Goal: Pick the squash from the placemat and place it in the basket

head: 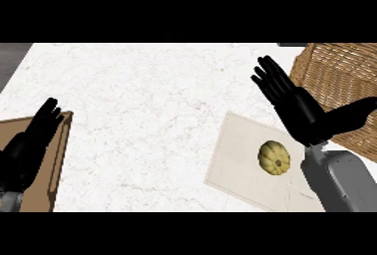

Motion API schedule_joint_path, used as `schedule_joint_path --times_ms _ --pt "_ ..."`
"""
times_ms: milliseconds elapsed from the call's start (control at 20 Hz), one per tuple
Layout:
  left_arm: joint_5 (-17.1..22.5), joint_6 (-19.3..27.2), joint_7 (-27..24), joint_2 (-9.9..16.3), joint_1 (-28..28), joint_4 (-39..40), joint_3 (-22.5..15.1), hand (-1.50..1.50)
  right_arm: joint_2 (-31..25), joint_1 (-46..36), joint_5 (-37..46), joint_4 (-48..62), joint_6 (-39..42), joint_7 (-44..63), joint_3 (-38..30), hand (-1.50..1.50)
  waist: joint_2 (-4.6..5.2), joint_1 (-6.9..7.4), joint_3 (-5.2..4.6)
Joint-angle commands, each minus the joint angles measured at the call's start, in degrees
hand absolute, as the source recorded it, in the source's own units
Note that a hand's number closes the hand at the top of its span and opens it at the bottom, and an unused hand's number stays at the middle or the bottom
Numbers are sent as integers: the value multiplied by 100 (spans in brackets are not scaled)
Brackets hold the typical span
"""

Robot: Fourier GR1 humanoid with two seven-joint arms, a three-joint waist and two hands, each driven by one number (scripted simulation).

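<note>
Overhead, head view: a white marbled counter (140, 124) fills most of the frame.
Squash: the yellow, ribbed, rounded squash (274, 157) lies on the mat, toward the mat's right part, with its dark stem spot facing up.
Mat: the pale cream mat (239, 164) sits skewed on the counter at lower right; part of its right side is hidden by the right forearm.
Basket: the woven wicker basket (335, 69) stands at the upper right corner, cut off by the frame's right edge, apart from the squash, up and to the right of it.
Right hand: the right hand (298, 107) is spread flat, fingers straight and apart, pointing up and left, thumb stretched out to the right across the basket's lower side; it holds nothing and shows just above and right of the squash, not touching it.
Right forearm: grey, coming in from the lower right, just beside the squash.
Left hand: the left hand (29, 144) rests at the left edge, fingers straight and up, holding nothing.
Board: a brown board (52, 169) lies under the left hand at lower left, well apart from the mat.
</note>
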Motion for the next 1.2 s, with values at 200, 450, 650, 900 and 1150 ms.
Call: schedule_joint_path --times_ms 200,450,650,900,1150 --pt "2 103 176 -38 -243 380 204 0 -672 -897 -39 -1240 1357 -2112 -930 150 -93 -198 57" --pt "168 -33 303 -187 -323 516 104 0 -1579 -1058 2475 -2286 1662 -3286 -193 -150 -113 -367 43" --pt "198 -78 288 -182 -364 755 205 0 -909 231 3765 -3015 620 -4333 473 -150 -87 -422 58" --pt "299 -350 251 -224 -583 1078 265 0 -460 1627 5671 -3616 -624 -3949 1709 -150 -116 -414 25" --pt "242 -261 188 -189 -418 1108 383 0 -1288 2451 6955 -4435 -583 -2549 1330 -150 -190 -513 6"
